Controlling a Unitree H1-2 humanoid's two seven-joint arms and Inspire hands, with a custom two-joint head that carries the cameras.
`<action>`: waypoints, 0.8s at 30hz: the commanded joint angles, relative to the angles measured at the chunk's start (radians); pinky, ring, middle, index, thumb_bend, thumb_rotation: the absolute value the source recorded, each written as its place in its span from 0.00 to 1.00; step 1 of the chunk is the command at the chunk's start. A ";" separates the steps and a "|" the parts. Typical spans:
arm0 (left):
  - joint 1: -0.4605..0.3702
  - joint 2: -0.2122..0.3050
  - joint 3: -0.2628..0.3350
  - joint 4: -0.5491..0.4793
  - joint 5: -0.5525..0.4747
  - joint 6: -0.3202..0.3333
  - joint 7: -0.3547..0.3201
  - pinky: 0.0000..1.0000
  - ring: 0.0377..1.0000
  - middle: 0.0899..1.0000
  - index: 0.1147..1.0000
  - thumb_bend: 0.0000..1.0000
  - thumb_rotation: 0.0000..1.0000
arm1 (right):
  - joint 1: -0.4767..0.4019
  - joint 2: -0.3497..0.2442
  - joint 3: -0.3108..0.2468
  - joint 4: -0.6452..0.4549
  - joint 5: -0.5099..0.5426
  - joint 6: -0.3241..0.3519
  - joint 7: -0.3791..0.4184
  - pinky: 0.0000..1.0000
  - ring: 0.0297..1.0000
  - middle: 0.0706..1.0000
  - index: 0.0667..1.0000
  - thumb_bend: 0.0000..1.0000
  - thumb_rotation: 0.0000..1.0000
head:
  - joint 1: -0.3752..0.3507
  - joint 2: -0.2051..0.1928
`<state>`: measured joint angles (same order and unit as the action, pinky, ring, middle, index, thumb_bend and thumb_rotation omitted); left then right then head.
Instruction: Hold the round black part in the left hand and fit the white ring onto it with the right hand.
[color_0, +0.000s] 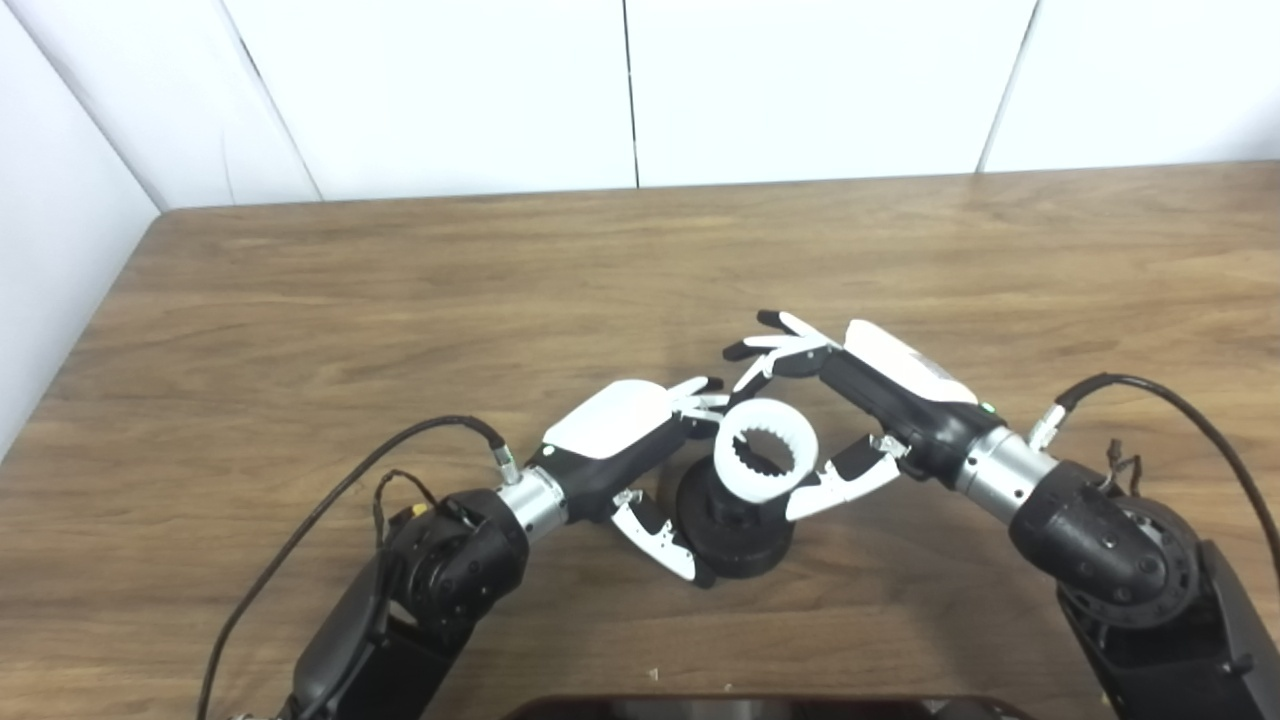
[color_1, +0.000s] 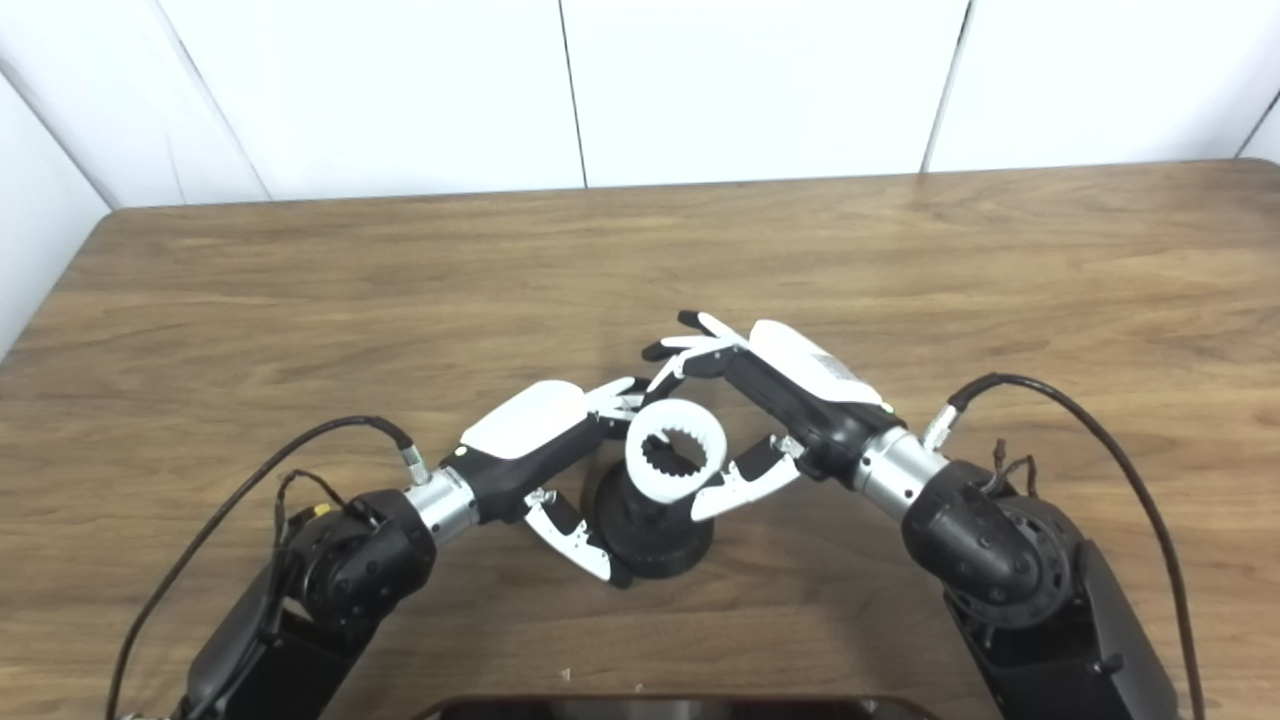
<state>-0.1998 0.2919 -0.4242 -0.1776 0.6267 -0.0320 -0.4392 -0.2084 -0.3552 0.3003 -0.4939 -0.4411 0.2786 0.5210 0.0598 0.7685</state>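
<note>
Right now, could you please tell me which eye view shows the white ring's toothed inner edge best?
Left eye view: the white ring looks slightly larger there, its teeth clearer. The right eye view shows the same ring, a little smaller, equally unobstructed.

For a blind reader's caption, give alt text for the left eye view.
The right hand holds a white ring over a round black part gripped by the left hand, on a wooden table.
</note>
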 joint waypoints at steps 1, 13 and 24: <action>-0.014 0.007 -0.007 -0.002 0.001 0.002 -0.012 0.87 0.99 0.91 0.61 0.89 0.23 | -0.023 0.002 -0.005 -0.013 0.012 -0.036 -0.016 0.95 1.00 0.85 0.45 0.52 0.16 | 0.001 0.001; -0.011 0.009 -0.008 -0.009 0.003 0.009 -0.012 0.88 0.99 0.91 0.61 0.89 0.23 | -0.009 0.006 0.007 -0.015 0.013 -0.033 -0.015 0.93 1.00 0.86 0.46 0.52 0.16 | 0.006 0.003; -0.016 0.002 -0.017 -0.009 0.014 0.024 -0.017 0.89 0.99 0.91 0.61 0.89 0.24 | 0.005 0.014 0.015 -0.011 0.004 -0.030 -0.018 0.94 1.00 0.86 0.45 0.52 0.16 | 0.008 0.006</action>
<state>-0.2012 0.2905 -0.4307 -0.1780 0.6308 -0.0145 -0.4363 -0.1809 -0.3487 0.3202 -0.4893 -0.4423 0.2752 0.5197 0.0675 0.7731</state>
